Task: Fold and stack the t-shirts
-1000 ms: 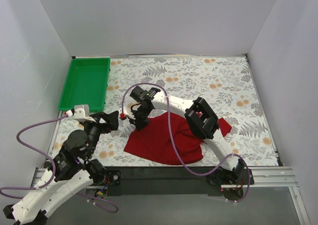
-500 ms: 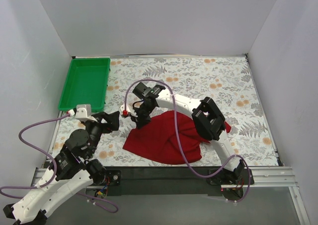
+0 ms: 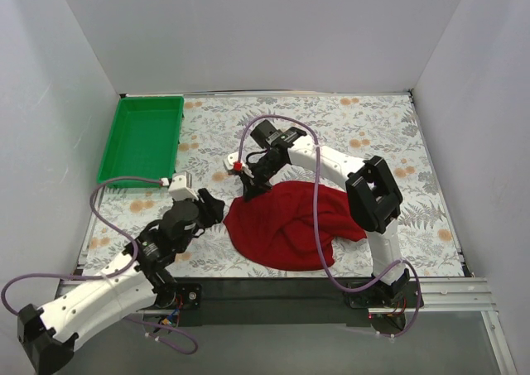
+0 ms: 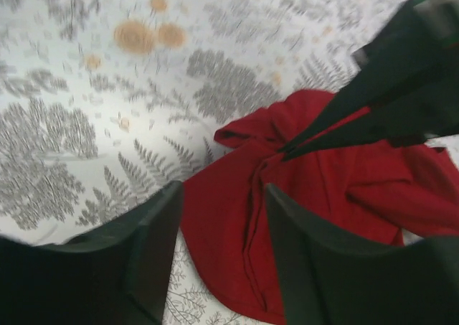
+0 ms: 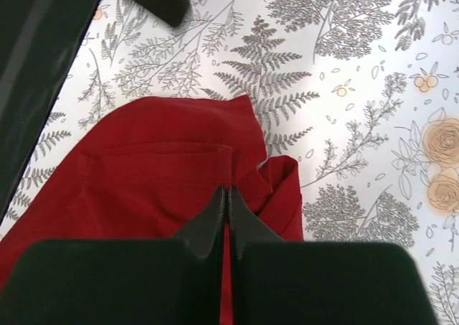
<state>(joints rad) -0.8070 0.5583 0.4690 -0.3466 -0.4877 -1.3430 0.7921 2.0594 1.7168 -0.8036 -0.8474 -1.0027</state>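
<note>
Green tray (image 3: 141, 139): far-left corner of the table (image 3: 397, 143), long side along the left wall, well apart from the cloth.

Left hand (image 3: 212, 209): well above the patterned table just left of the cloth. Its two dark fingers stand apart and released, with nothing between them. In its wrist view the near edge of the cloth shows through the gap.

T-shirt (image 3: 286, 226): one dark red garment, crumpled rather than flat, lying at the centre of the table towards the near edge. It is bunched into soft folds, with its upper-left corner drawn up into a ridge.

Right hand (image 5: 227, 192): reaching in from the right and pointing down at that upper-left corner. The fingers are clenched together on a pinched crease of the t-shirt (the tips meet with no gap in the wrist view).

Purple cable (image 3: 318, 218): loops from the right wrist and hangs across the middle of the t-shirt, hiding a thin strip of it in the top view.

Right arm (image 3: 377, 197): its dark elbow joint stands over the right edge of the t-shirt, covering that part.
</note>
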